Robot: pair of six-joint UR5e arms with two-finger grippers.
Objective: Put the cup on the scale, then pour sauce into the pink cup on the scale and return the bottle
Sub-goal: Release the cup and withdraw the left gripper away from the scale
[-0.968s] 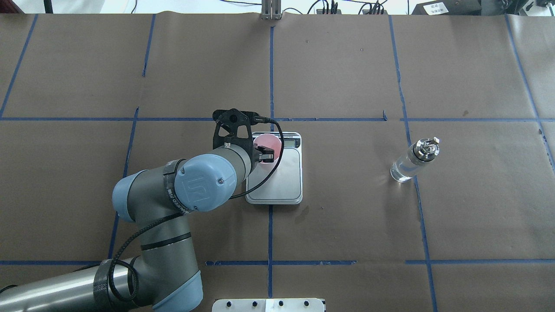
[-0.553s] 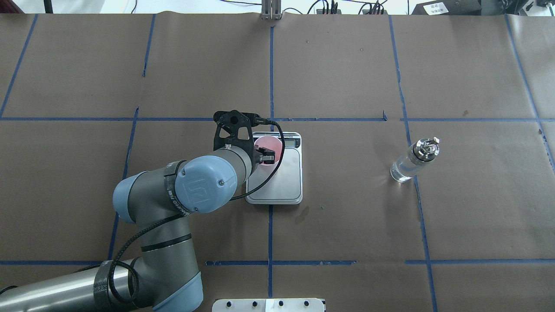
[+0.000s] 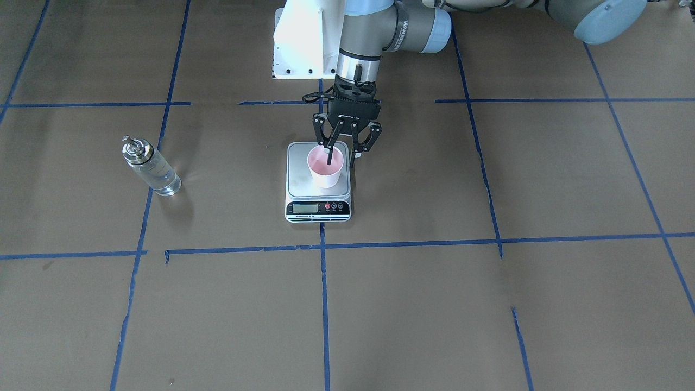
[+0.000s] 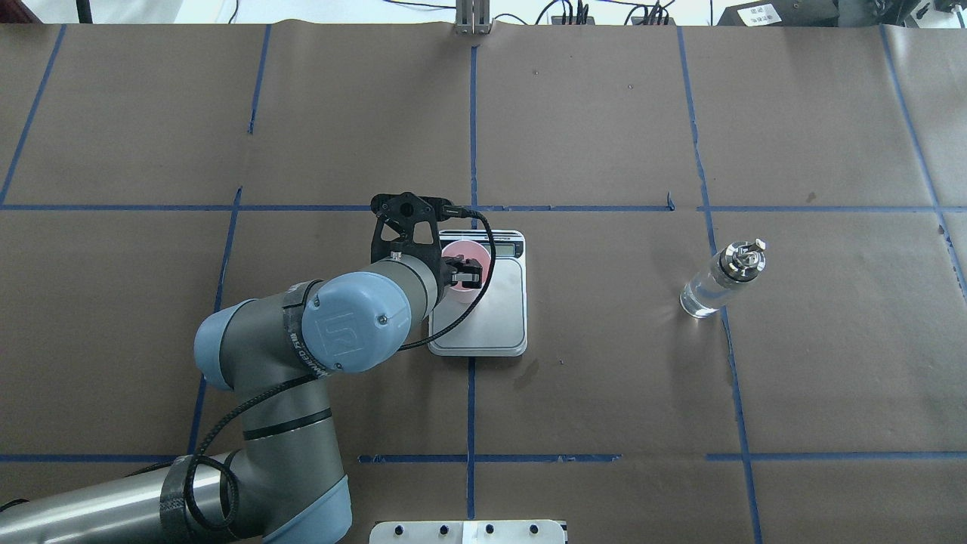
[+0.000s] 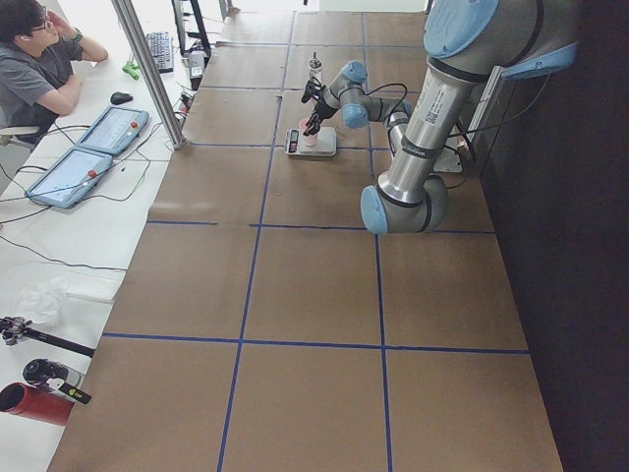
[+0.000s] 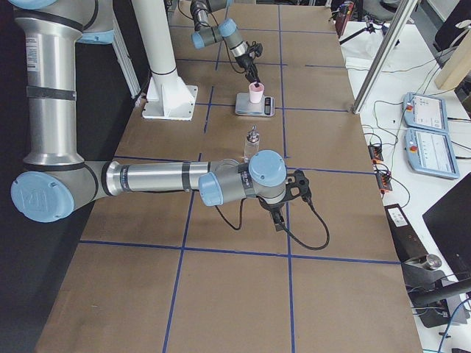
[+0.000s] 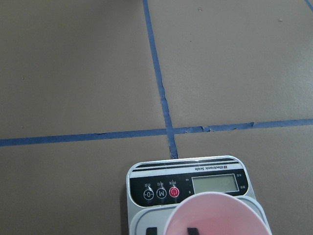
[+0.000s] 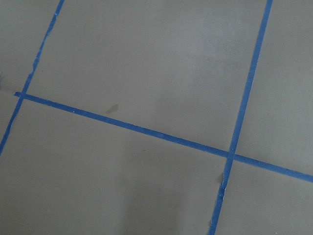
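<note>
The pale pink cup (image 3: 326, 178) stands upright on the silver scale (image 3: 317, 208), towards its left rear part; both also show in the overhead view, cup (image 4: 461, 253) and scale (image 4: 498, 317). My left gripper (image 3: 341, 158) points down over the cup and is open, one finger inside the cup and one outside its wall. The left wrist view shows the cup's rim (image 7: 215, 215) and the scale's display strip (image 7: 186, 183). The clear glass bottle (image 4: 714, 283) with its metal spout stands alone on my right side. My right gripper (image 6: 278, 220) hovers low near me; I cannot tell its state.
Brown paper with blue tape lines covers the table. The white arm base plate (image 3: 304, 43) lies behind the scale. An operator (image 5: 39, 59) sits at a side bench with tablets (image 5: 84, 162). The right wrist view shows only paper and tape.
The left gripper's visible finger has shifted slightly at the cup's rim. The cup stays on the scale and the bottle has not moved.
</note>
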